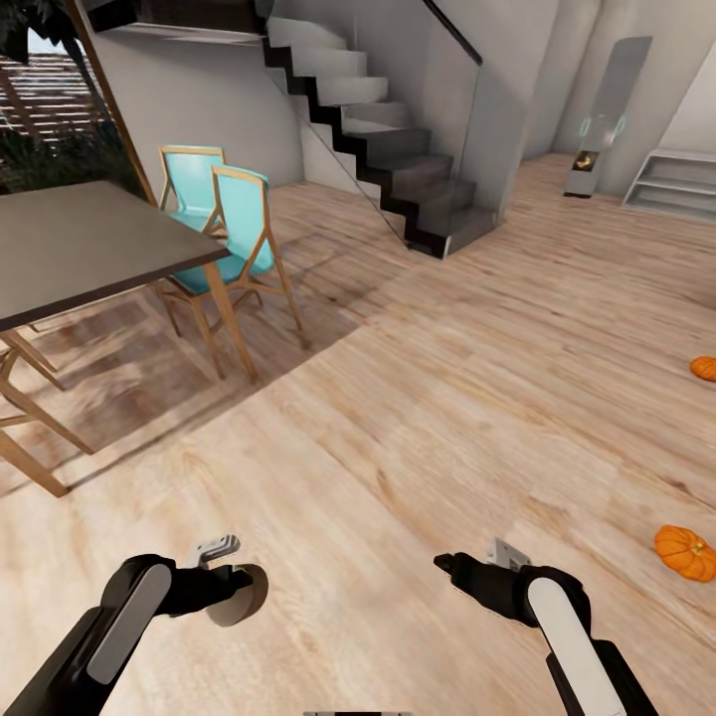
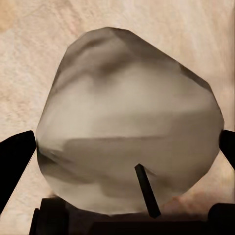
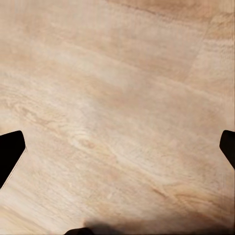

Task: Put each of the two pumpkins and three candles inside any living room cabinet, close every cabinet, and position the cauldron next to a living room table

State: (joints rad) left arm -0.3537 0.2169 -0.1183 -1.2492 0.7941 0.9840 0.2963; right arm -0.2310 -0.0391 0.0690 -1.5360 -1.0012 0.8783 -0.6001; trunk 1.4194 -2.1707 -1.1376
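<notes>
Left tool (image 1: 242, 594) is clenched on a candle (image 1: 239, 595), a pale beige-grey stub carried low over the wooden floor (image 1: 418, 398). In the left wrist view the candle (image 2: 129, 122) sits between the two dark fingertips (image 2: 14, 156), touching both. Judgement: held low and close to the trunk so it rides steadily during travel to a cabinet.

Right tool (image 1: 449, 565) is released and grasps nothing. Its wrist view has the fingertips (image 3: 11, 152) spread wide apart over bare floor (image 3: 117, 107).

Landmark: the table (image 1: 89, 244), a grey slab top on angled wooden legs, far from the right arm.
- Two turquoise chairs (image 1: 234, 229) stand just beside the table's far corner.
- The staircase (image 1: 398, 149) rises beyond the chairs.
- Two pumpkins lie on the floor, well apart from the table on the robot's right: the nearer pumpkin (image 1: 686, 552) and the farther pumpkin (image 1: 704, 368), which is cut by the frame edge.

Open room: wide bare floor between table and pumpkins. Edges to mind: the table corner, the chair legs and the lowest stair step. Judgement: the free right tool could collect the nearer pumpkin.
</notes>
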